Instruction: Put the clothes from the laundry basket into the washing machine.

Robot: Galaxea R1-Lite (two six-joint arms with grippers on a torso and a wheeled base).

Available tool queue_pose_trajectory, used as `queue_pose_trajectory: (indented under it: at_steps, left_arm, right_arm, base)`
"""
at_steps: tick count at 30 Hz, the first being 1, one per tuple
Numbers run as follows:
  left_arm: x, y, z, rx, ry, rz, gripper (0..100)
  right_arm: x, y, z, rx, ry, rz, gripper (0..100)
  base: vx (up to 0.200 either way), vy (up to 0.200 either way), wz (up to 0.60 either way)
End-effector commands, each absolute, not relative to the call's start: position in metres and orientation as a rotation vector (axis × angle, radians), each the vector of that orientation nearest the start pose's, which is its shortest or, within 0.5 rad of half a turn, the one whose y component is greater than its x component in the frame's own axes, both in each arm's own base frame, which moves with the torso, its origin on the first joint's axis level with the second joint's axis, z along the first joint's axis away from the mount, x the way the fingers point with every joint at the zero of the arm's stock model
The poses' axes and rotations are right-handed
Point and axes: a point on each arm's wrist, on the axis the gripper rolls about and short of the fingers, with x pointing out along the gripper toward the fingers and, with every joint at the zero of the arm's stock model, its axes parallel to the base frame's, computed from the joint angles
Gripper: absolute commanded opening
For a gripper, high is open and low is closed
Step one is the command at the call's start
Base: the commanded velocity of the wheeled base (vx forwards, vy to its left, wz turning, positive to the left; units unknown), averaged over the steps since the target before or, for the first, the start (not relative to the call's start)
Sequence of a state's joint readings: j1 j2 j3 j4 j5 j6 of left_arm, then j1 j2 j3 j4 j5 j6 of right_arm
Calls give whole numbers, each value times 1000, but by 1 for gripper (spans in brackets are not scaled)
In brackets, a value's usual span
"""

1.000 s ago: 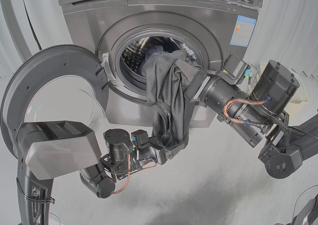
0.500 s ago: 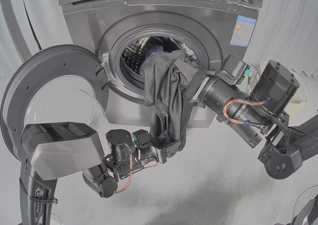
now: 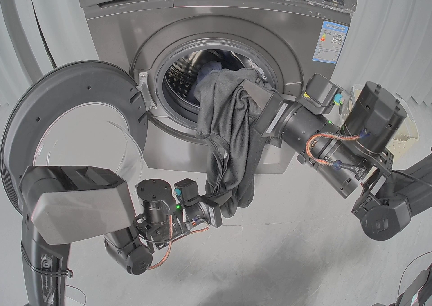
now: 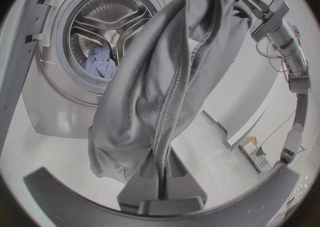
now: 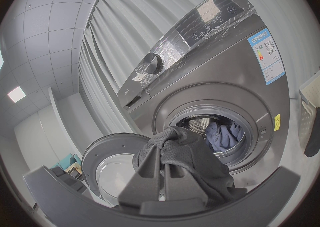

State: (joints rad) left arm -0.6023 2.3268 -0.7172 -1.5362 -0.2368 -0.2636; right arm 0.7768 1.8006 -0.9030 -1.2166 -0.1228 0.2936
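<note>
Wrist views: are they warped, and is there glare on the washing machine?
Left wrist view: strong fisheye bending, dark corners; steel drum gleams behind the dark grey mesh garment. Right wrist view: same bending, glare on the clear plastic film wrapping the grey washing machine's top. Head view: milder bending, shadow on pale floor.

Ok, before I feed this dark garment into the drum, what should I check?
1. Washer door open: ok.
2. Right claw shut on the dark garment at the mouth of the drum: ok.
3. Left claw shut on the garment's lower end: ok.
4. Garment inside the drum: not ok, most of it hangs outside.
5. Room in the drum: ok, blue clothing lies inside, space left.
</note>
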Motion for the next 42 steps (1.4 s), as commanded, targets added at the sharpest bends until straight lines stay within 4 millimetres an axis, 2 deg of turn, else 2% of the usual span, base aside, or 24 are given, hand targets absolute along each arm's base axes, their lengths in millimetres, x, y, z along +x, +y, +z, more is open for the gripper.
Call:
queue_pose_trajectory:
  at_steps: [1, 5, 9, 14, 19, 26, 32, 37, 38, 42]
  left_arm:
    - [280, -201, 59, -197, 160, -846, 0]
    - [258, -195, 68, -174, 175, -868, 0]
    - [247, -192, 81, -175, 152, -883, 0]
    - [247, -186, 93, -183, 107, -871, 0]
    - [245, -175, 100, -186, 91, -848, 0]
    - [238, -170, 101, -172, 98, -847, 0]
    - [235, -167, 98, -68, 73, -846, 0]
    - [232, -157, 111, -79, 30, -827, 0]
    - [237, -150, 118, -77, -2, -795, 0]
    - [248, -133, 138, -95, -89, -737, 0]
  right_arm:
    - [248, 222, 234, 414, -200, 650, 0]
    - [253, 215, 233, 409, -202, 624, 0]
    - [255, 210, 234, 409, -208, 609, 0]
    - [257, 204, 234, 406, -210, 590, 0]
    - [253, 201, 224, 388, -175, 586, 0]
    - [244, 203, 213, 363, -134, 605, 0]
    - [239, 201, 209, 342, -162, 610, 0]
    - [234, 194, 206, 338, -163, 604, 0]
    - [227, 190, 201, 326, -137, 615, 100]
    - [208, 176, 179, 247, -47, 640, 100]
  base:
    - [0, 0, 0]
    - [0, 0, 0]
    - [0, 0, 0]
    - [0, 0, 0]
    - [0, 0, 0]
    - [0, 0, 0]
    - [0, 0, 0]
    - [0, 0, 0]
    - [0, 0, 0]
    - [0, 0, 0]
